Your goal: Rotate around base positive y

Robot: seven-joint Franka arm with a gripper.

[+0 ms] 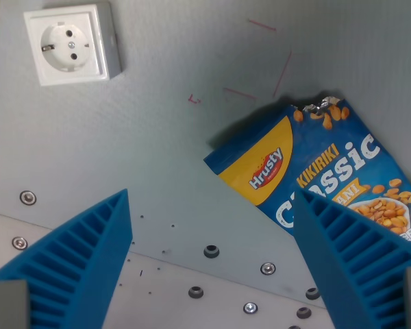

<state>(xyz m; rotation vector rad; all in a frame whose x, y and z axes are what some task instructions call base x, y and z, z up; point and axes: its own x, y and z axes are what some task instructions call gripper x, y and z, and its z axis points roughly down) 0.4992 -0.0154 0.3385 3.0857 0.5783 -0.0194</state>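
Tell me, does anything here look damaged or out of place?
The peanut bag lies askew, its top corner torn open with foil showing. A wall socket sits loose on the table, oddly.

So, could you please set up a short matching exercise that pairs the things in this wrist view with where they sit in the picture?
Things:
1. white square wall socket
2. blue and yellow Hrusty peanut bag
3. hand with blue ribbed fingers
4. faint red pen marks

Places:
A. upper middle, on the grey surface
B. bottom edge, fingers spread apart
C. top left corner
D. the wrist view's right, partly behind one finger

Pairs: 1-C, 2-D, 3-B, 4-A
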